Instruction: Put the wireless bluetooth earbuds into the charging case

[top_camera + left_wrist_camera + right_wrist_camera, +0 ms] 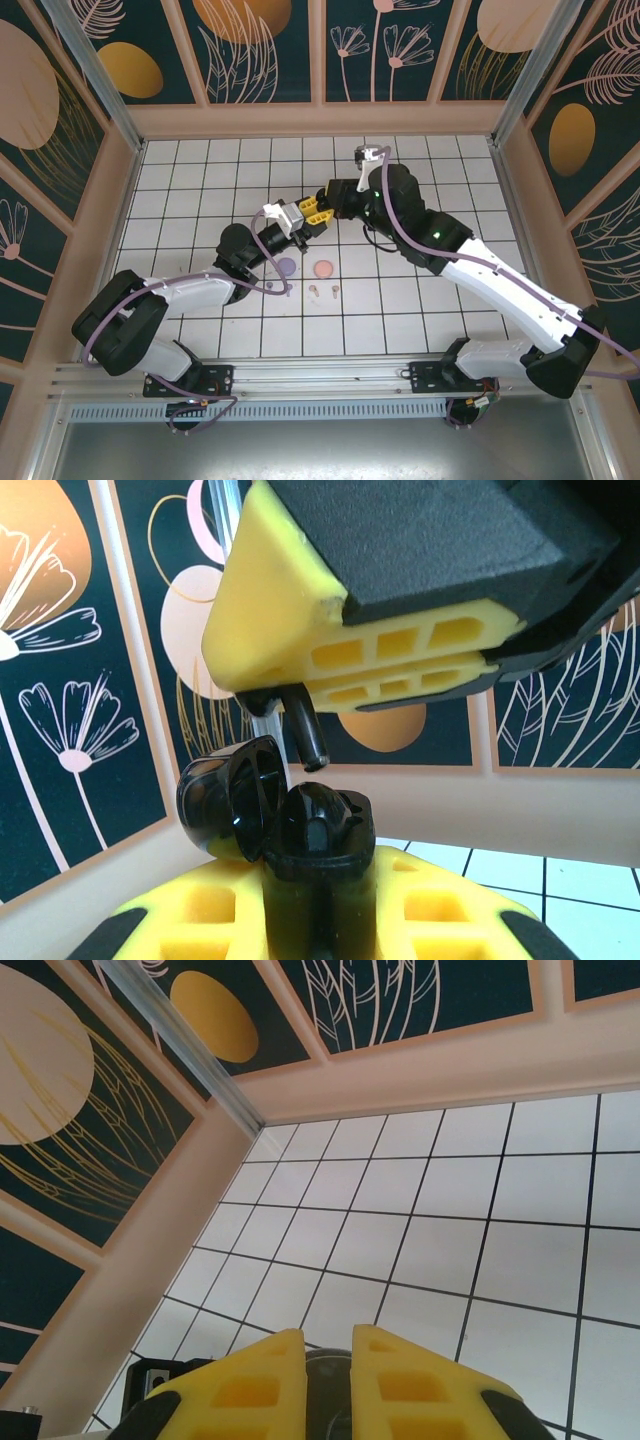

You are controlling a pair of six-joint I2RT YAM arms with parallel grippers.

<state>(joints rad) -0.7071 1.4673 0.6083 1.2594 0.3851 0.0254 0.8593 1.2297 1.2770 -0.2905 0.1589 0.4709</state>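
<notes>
Two grippers: left gripper (297, 219) and right gripper (334, 183), tips meeting nose to nose above the tiled table (440, 300).
Left gripper state: fingers (440, 885) pinching the black charging case (318, 830), which sits upright between the tips.
Lid (225, 790): swung open, tilted to one side of the case, clear of the left gripper's fingers.
Right gripper state: fingers (275, 1350) nearly pressed together, with something dark in the narrow gap; from the left wrist they are seen pinching the black earbud (306, 730).
Black earbud position: stem pointing down out of the right gripper's tips, just above the open case in the left gripper; whether it touches the case cannot be told.
Purple case (285, 267): flat on the table, below the left gripper, toward the arm bases.
Pink case (323, 269): flat on the table, below the right gripper's tips, beside the purple case.
Loose earbuds (312, 291): two tiny pale pieces, the second (333, 291) just beside the first, on the table nearer the bases than the pink case, well apart from both grippers.
</notes>
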